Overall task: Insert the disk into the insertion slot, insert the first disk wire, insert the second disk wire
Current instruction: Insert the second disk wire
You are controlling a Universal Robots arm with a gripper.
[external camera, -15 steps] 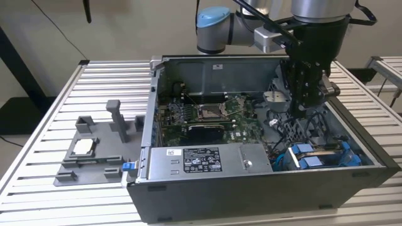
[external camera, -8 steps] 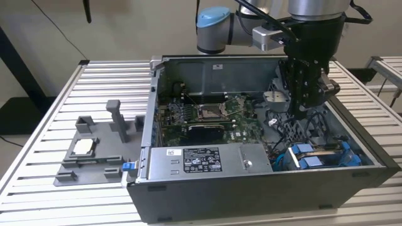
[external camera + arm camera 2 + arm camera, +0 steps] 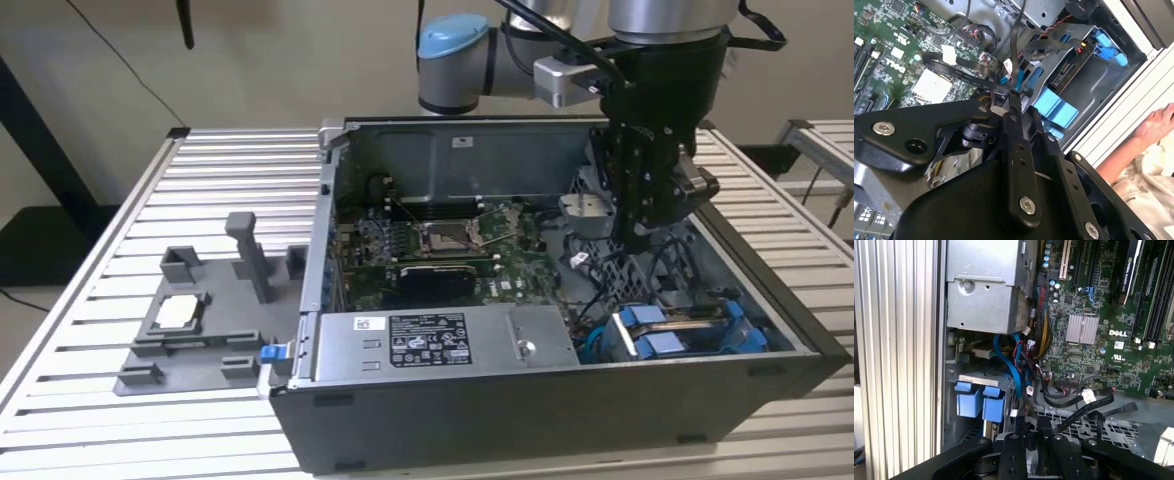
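exterior view: arm upright, tool [image 3: 638, 238] deep inside computer case [image 3: 534, 410], beside motherboard [image 3: 454, 262].

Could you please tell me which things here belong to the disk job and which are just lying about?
Job in hand: disk in its blue carrier, sitting in the drive bay; black flat cable beside the gripper.

Lying about: grey tray with a small chip on the table; motherboard; power supply box; a person's hand.

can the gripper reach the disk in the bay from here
Probably yes: the case is open and the gripper hangs inside near the disk, though loose black cables lie between.
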